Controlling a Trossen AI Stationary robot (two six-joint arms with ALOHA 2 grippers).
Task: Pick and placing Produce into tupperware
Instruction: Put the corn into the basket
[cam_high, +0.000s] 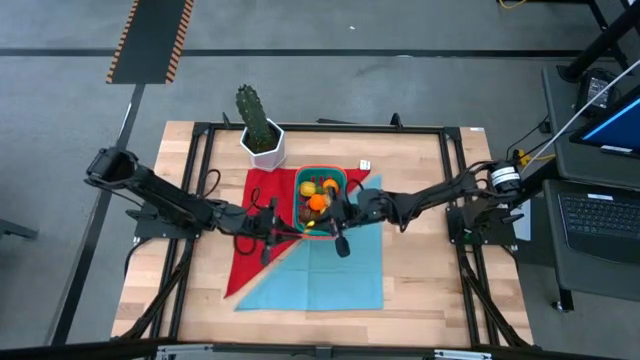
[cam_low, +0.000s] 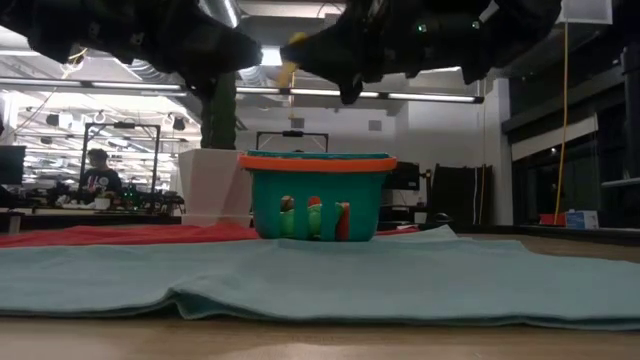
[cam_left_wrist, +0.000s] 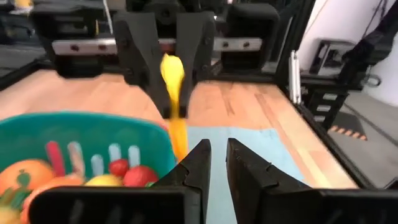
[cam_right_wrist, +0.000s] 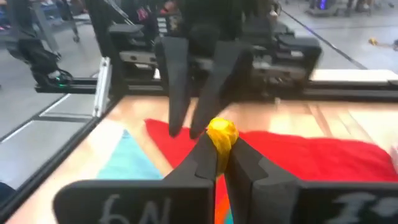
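The teal tupperware (cam_high: 320, 183) with its orange-red rim sits toward the far middle of the table (cam_high: 430, 270), partly on a red cloth (cam_high: 258, 222) and just beyond a light blue cloth (cam_high: 330, 270). Inside it lie several produce pieces (cam_high: 316, 200), orange, yellow and red among them. One more piece, a long yellow produce piece (cam_left_wrist: 174, 93), is pinched between the fingers of the right tool (cam_left_wrist: 168, 68), raised above the near left corner of the tupperware; in the low view it shows as a yellow spot (cam_low: 291, 58) high over the rim. The left tool (cam_left_wrist: 214, 163) faces the right one from the left, just beside the container's near edge, its fingers nearly together with a thin gap and nothing between them. A green cactus (cam_high: 254, 113) in a white pot (cam_high: 265, 150) stands just left of the tupperware, at the far edge.
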